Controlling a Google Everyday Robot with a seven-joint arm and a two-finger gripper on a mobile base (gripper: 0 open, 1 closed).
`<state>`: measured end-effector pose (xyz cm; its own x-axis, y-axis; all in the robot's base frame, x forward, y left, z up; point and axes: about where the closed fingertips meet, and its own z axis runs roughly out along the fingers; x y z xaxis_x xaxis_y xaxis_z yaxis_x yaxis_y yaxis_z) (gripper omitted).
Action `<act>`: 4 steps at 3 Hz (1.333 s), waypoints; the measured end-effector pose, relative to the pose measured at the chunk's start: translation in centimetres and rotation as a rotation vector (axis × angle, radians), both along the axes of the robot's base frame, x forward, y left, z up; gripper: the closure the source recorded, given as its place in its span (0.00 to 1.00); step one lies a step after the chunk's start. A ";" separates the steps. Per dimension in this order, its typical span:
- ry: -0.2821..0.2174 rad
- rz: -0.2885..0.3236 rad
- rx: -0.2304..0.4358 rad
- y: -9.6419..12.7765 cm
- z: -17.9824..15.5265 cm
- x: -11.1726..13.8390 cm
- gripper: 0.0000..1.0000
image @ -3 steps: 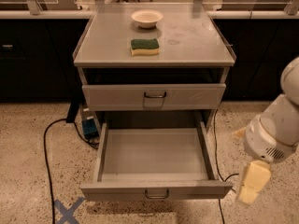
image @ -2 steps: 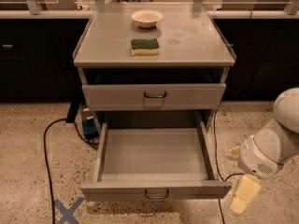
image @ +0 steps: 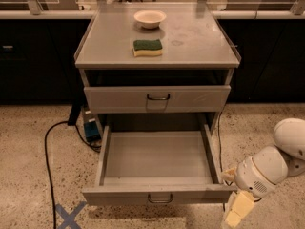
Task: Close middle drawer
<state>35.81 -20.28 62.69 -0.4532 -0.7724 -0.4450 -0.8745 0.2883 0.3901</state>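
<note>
middle drawer [image: 124, 193]: wide open
gripper [image: 237, 212]: low by its right front corner, fully open
tip: swing in front, push square near the handle [image: 159, 199]

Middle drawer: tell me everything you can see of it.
The middle drawer is a wide, shallow grey tray, metal by its look, pulled far out of the cabinet toward the camera. Its floor is bare, with low side walls and a low flat front panel that has a small dark wire handle at its centre. It sits level, below the taller-fronted drawer. The pincer hangs just outside its front right corner; contact cannot be told.
</note>
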 end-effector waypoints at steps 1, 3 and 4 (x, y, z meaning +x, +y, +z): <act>0.000 0.000 0.000 0.0 0.0 0.0 0.00; 0.022 -0.001 0.071 1.7 -4.6 0.9 0.00; 0.031 0.002 0.154 4.4 -8.0 2.2 0.00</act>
